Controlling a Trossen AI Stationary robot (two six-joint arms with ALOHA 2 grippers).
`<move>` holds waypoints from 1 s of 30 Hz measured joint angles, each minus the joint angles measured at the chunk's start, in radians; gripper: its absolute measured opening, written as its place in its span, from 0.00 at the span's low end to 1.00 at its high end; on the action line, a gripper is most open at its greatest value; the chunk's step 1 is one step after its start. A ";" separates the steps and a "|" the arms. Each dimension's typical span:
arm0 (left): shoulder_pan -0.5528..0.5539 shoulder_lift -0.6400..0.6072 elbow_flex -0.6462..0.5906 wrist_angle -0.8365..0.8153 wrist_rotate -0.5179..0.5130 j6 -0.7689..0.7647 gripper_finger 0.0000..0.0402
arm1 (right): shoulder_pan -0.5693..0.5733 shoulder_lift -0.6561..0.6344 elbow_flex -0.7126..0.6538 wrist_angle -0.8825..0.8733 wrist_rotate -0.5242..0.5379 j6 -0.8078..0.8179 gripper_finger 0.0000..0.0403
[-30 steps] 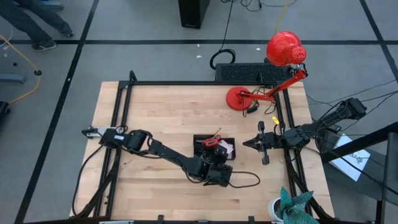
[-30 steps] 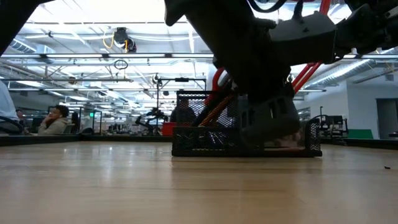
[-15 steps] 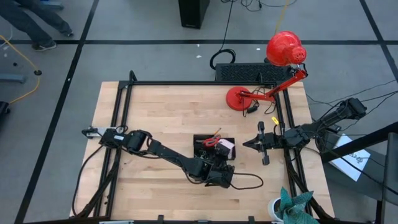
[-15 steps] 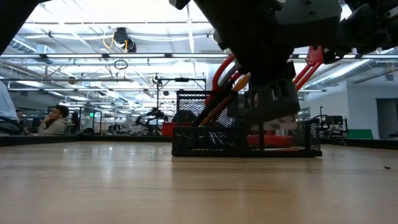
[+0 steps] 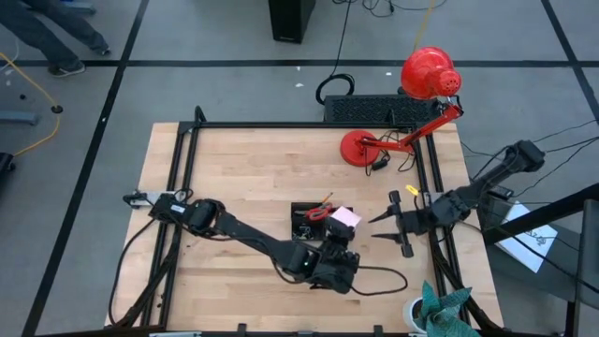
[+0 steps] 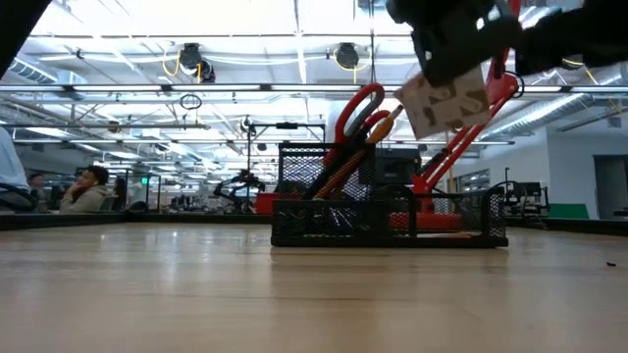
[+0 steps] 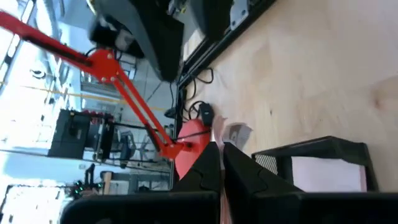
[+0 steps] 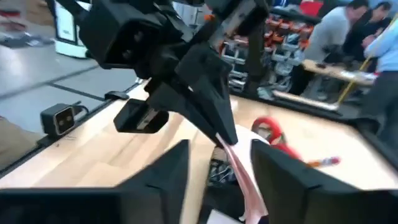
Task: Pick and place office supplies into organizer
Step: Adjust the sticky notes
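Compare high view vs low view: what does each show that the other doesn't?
High only: the whole wooden table, the red lamp's round base, the right tool open beside the organizer, and the left arm reaching from the left.

Low only: the room behind, a seated person, and the sticky-note pad lifted clear above the mesh organizer.

Both: the organizer with red-handled scissors standing in it, and the left tool pinching the pad.
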 joint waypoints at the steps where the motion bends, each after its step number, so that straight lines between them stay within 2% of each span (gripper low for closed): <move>1: 0.000 0.000 0.017 -0.034 0.000 -0.024 0.01 | 0.024 0.007 0.021 -0.020 0.040 -0.014 0.44; 4: 0.006 0.000 0.064 -0.105 0.008 -0.084 0.01 | 0.104 0.066 0.092 -0.110 0.176 -0.030 0.56; 7: 0.014 -0.002 0.086 -0.109 0.046 -0.118 0.01 | 0.161 0.184 0.153 -0.174 0.328 -0.044 0.63; 15: 0.017 -0.002 0.105 -0.105 0.065 -0.128 0.02 | 0.187 0.495 0.310 -0.181 0.645 -0.124 0.66; 21: 0.014 -0.002 0.105 -0.105 0.065 -0.129 0.02 | 0.184 0.589 0.368 -0.195 0.708 -0.132 0.62; 30: -0.005 -0.004 0.105 -0.091 0.058 -0.109 0.02 | 0.172 0.594 0.369 -0.266 0.711 -0.096 0.50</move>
